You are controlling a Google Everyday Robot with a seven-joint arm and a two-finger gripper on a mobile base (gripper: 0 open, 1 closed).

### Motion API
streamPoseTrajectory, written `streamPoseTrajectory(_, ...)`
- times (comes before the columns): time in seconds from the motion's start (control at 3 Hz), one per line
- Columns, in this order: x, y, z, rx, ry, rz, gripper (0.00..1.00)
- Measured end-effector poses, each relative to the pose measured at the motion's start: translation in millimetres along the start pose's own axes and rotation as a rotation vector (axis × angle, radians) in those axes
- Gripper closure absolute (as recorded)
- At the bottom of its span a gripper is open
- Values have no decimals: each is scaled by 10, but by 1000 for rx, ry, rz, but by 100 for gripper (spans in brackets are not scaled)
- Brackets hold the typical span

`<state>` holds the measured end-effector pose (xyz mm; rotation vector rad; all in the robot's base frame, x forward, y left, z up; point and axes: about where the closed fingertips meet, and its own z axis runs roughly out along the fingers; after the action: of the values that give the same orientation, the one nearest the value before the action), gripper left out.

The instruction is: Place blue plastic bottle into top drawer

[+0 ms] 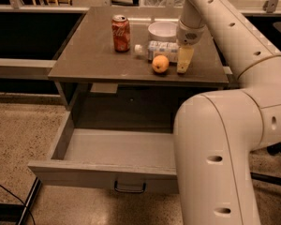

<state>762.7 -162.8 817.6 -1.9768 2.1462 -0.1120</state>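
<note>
The top drawer [84,174] stands pulled out under the bench [84,55], below and to the left of the end effector [183,65]. On the bench, a red soda can [121,33] stands well left of the end effector. The blue plastic bottle [163,50] lies on its side with its white cap pointing left. Its base end is right against the end effector. An orange [160,63] sits just left of the end effector, and a white bowl [163,30] sits behind it and to the left. The end effector points down at the bench. I cannot tell whether it is spread or pressed together.
</note>
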Motion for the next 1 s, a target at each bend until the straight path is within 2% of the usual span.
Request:
streamPoseTrajectory(0.67,-25,-20,-10,-7,-13,5,87)
streamPoseTrajectory(1.0,-55,-27,-1,-15,-21,9,100)
